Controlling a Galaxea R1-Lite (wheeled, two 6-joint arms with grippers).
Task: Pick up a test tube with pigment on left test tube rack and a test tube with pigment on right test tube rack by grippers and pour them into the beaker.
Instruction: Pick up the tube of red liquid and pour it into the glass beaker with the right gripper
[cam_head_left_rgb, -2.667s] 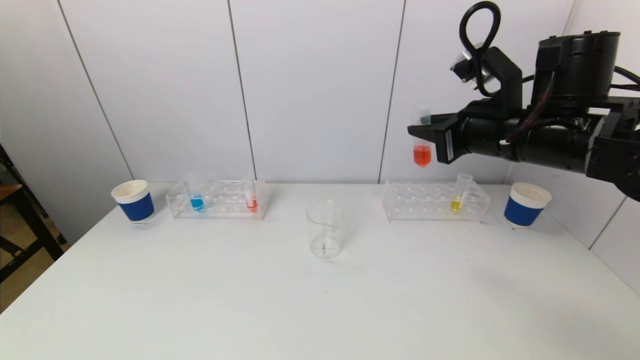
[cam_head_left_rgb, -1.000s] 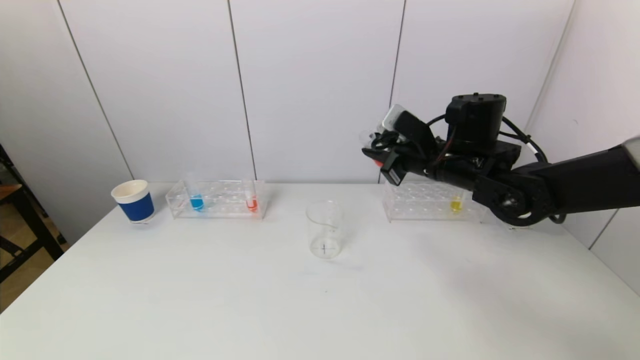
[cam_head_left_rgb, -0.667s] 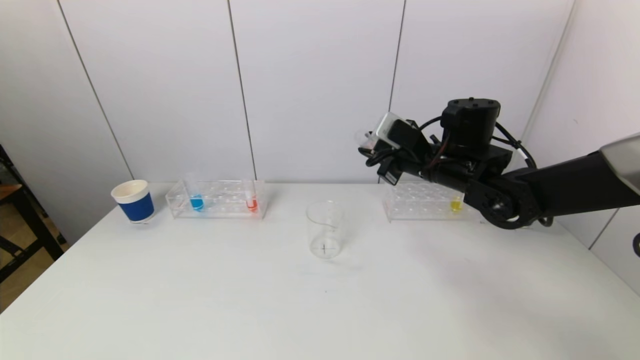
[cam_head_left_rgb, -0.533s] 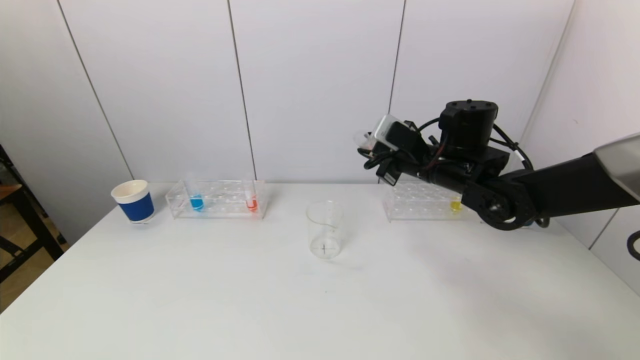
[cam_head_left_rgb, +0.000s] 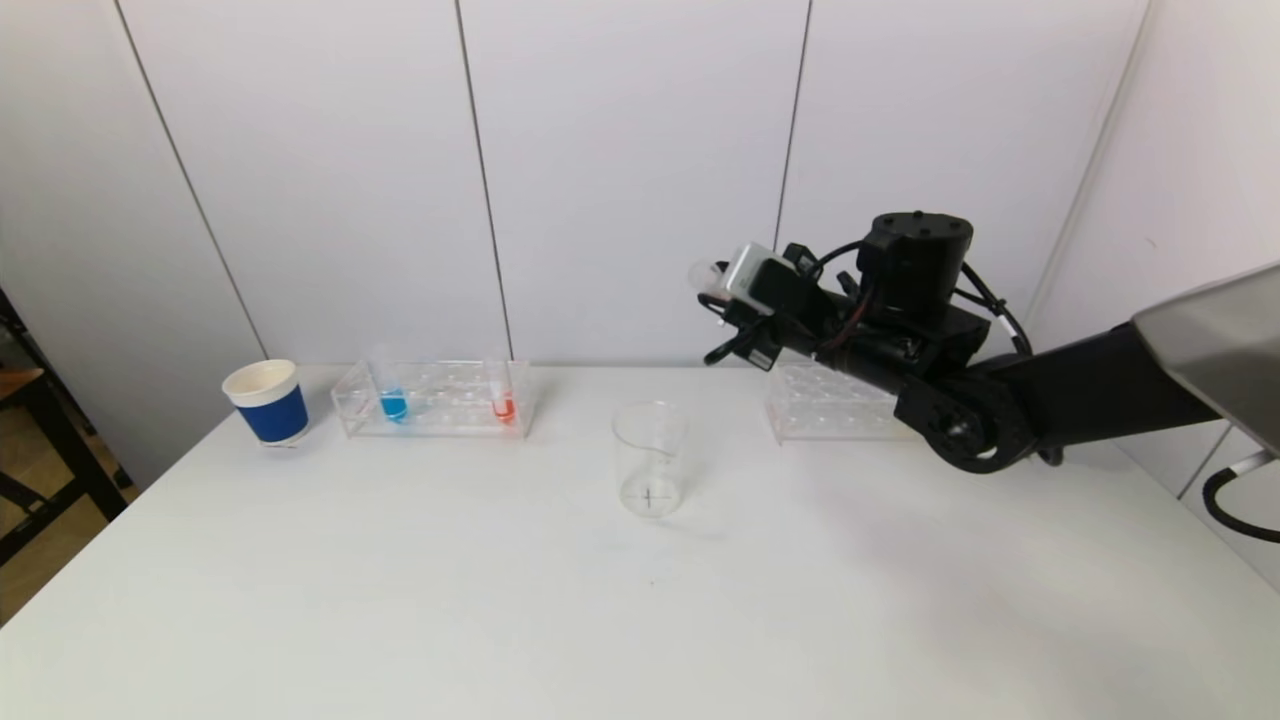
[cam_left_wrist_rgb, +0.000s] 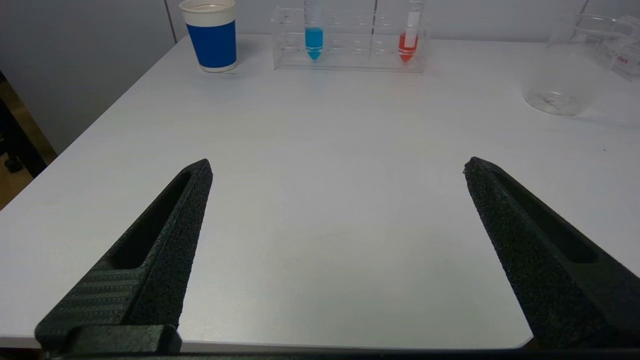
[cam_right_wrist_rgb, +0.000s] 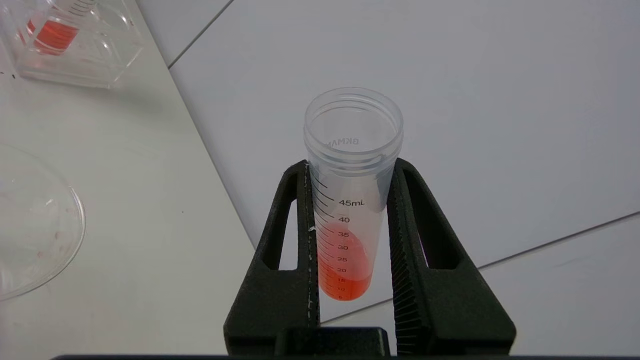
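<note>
A blue paper cup (cam_head_left_rgb: 267, 402) with a white rim stands upright near my table's (cam_head_left_rgb: 400, 600) far left corner, before the pale panelled wall (cam_head_left_rgb: 620, 170).

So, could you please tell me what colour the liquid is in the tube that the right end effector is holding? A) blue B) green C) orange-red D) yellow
C: in the right wrist view the right end effector is shut on a test tube with orange-red liquid pooled at its lower end, and the tube is tilted in the head view.
</note>
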